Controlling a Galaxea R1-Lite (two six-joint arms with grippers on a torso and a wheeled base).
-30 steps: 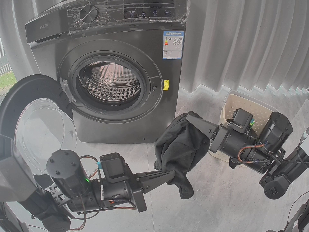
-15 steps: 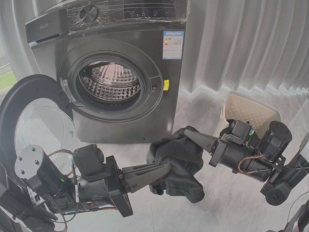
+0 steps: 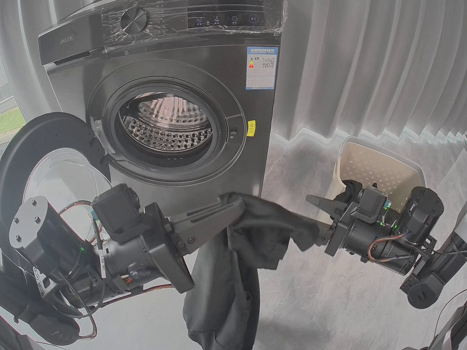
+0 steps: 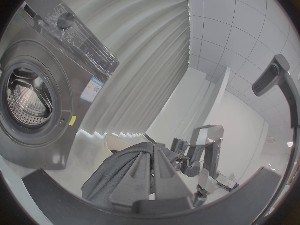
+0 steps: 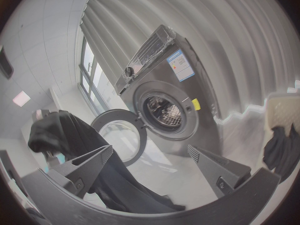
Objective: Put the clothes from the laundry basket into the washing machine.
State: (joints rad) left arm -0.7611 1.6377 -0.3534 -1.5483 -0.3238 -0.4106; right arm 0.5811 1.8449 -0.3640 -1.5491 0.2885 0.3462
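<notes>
A dark grey garment (image 3: 219,278) hangs in a long fold from my left gripper (image 3: 240,203), which is shut on its upper edge in front of the washing machine (image 3: 194,64). In the left wrist view the cloth (image 4: 115,169) bunches around the closed fingertips (image 4: 153,147). My right gripper (image 3: 311,216) is open just right of the garment, and one corner of the cloth (image 5: 62,132) lies over one finger (image 5: 93,160). The drum (image 3: 168,122) is open and shows bare metal. The cream laundry basket (image 3: 379,166) stands at the right with more dark clothes (image 3: 351,189) in it.
The round machine door (image 3: 48,137) is swung open to the left, close behind my left arm. Pleated white curtains (image 3: 369,49) close off the back and right. Grey floor (image 3: 316,307) lies between the machine and the basket.
My right gripper has opened and drawn back toward the basket. My left gripper has lifted the garment up and left toward the machine, and the cloth now hangs long.
</notes>
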